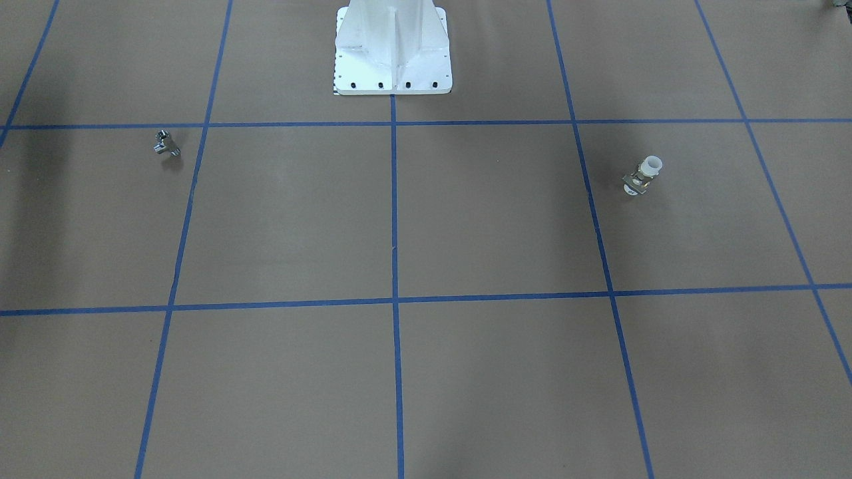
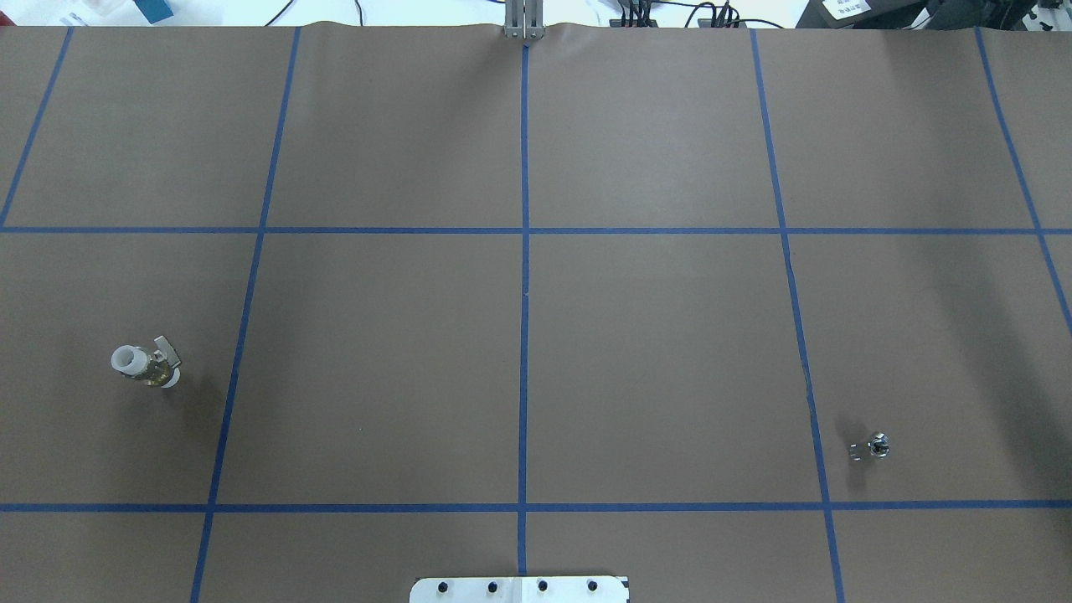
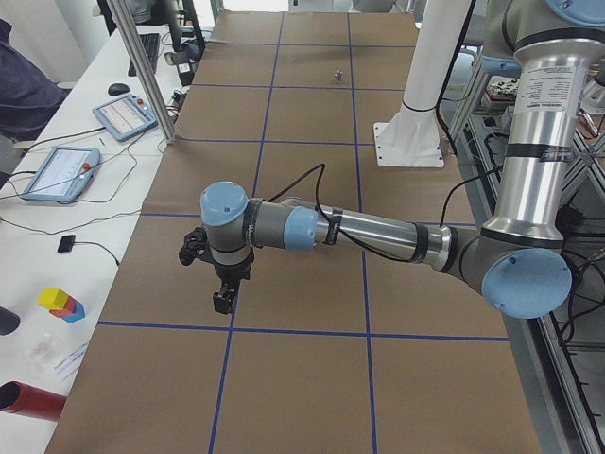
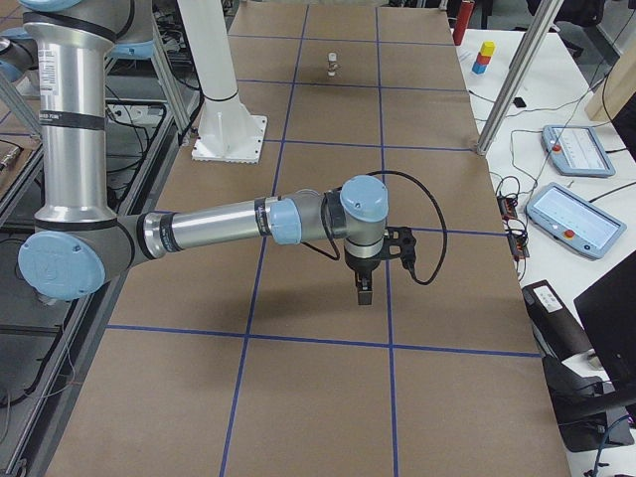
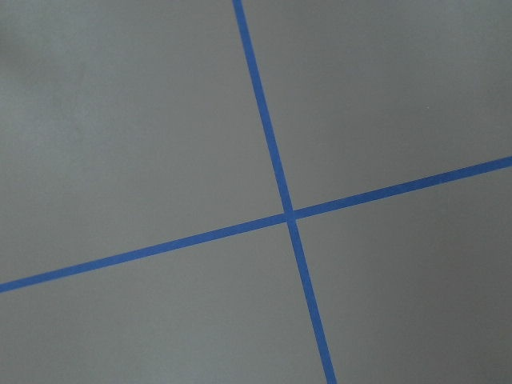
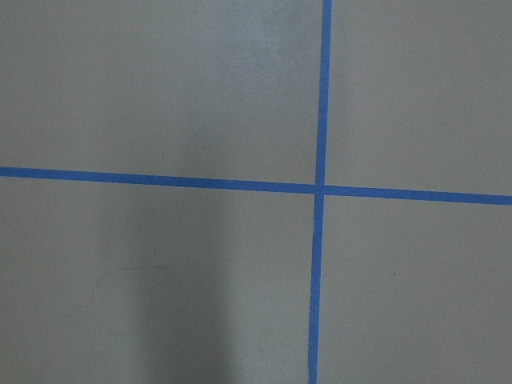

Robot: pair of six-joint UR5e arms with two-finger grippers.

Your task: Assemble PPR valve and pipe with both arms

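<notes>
Lying well apart on matte, blue-taped brown paper (image 2: 377,377): short white plastic pipe (image 2: 146,364) with brass hex nut on the robot's left, shiny chrome T-shaped PPR valve (image 2: 871,447) on its right. Cannot tell whether left gripper (image 3: 223,304) or right gripper (image 4: 364,295) is parted or pressed together.

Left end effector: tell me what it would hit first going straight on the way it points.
The left end effector points straight down, so it would first meet the brown table cover, probably near a blue tape crossing; its wrist view shows nothing else below.
</notes>
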